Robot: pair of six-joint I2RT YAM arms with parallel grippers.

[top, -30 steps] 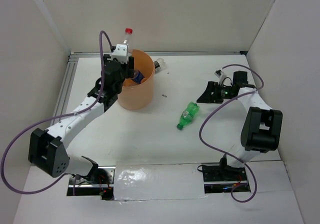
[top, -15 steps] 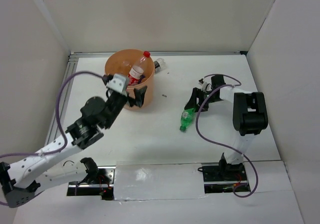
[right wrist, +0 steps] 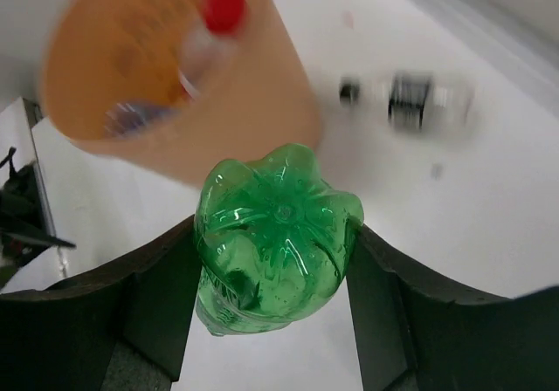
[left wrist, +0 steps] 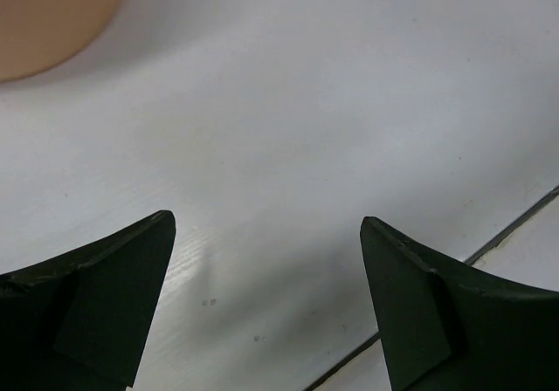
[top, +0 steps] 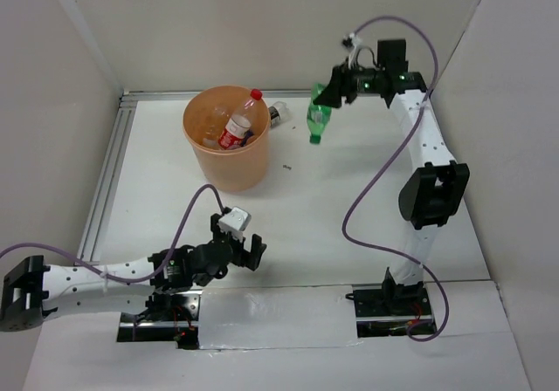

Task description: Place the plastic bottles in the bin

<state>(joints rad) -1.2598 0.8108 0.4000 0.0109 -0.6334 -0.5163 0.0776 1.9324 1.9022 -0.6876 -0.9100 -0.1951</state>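
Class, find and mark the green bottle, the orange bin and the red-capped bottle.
green bottle [top: 318, 120], top external view, middle of its body.
orange bin [top: 238, 168], top external view, outer wall.
red-capped bottle [top: 235, 133], top external view, its label.

White arms [top: 87, 276], black joints [top: 434, 197], black hands [top: 256, 253] [top: 322, 101], looping purple cables [top: 349, 225].

The left arm is stretched low on the near side of the bin [top: 236, 168], and the left gripper [top: 251, 251] is spread wide, empty. The right arm is held high to the bin's right, with the right gripper [top: 325, 97] clamped around the green bottle [top: 318, 122].
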